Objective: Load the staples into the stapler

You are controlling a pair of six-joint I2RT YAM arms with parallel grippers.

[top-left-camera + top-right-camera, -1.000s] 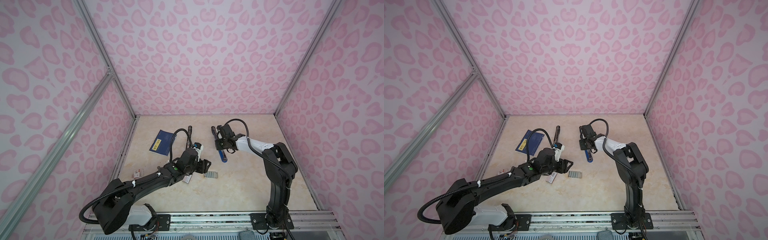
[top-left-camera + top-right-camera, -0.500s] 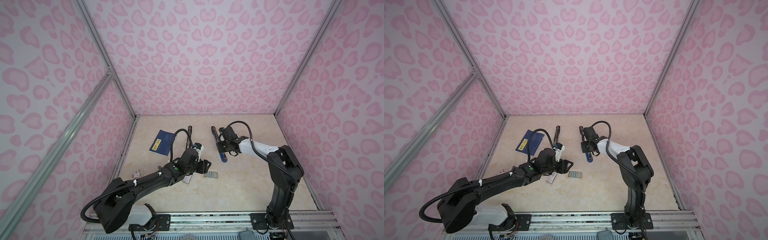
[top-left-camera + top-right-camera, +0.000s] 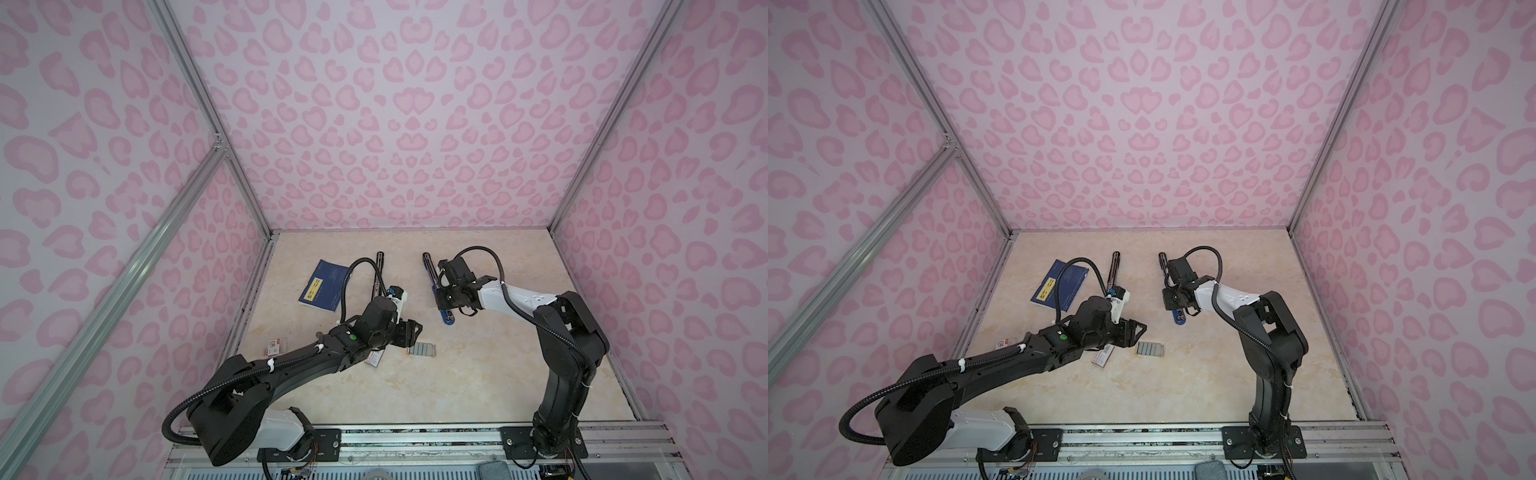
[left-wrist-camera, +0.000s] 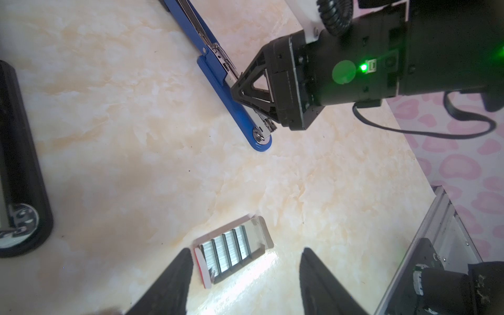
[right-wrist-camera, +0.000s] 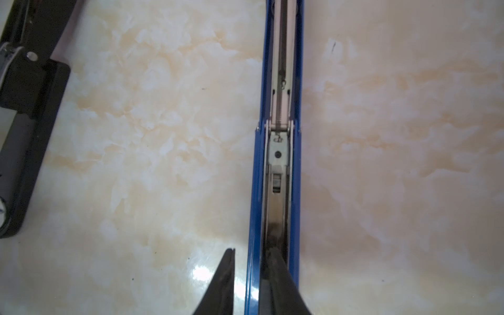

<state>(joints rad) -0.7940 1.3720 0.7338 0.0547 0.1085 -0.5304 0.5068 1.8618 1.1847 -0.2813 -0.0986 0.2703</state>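
The blue stapler (image 5: 278,163) lies folded open and flat on the table, its metal channel facing up; its blue end (image 3: 446,318) shows in both top views. My right gripper (image 5: 251,251) straddles one blue side wall, jaws slightly apart. One finger is outside the wall and the other is inside the channel. A ribbed grey strip of staples (image 5: 263,297) lies in the channel against that inner finger. More staples (image 4: 229,251) sit in an open card tray (image 3: 422,350). My left gripper (image 4: 246,249) hovers open just above that tray, holding nothing.
A black stapler (image 3: 379,270) lies open by a blue booklet (image 3: 326,284) at the back left. A red-and-white box (image 3: 376,358) lies under the left arm, and a smaller one (image 3: 277,343) is near the left wall. A metal rail (image 3: 415,432) runs along the front edge.
My right gripper has shifted slightly along the blue stapler towards its near end, and its elbow has swung a little to the right. The left arm has not moved.
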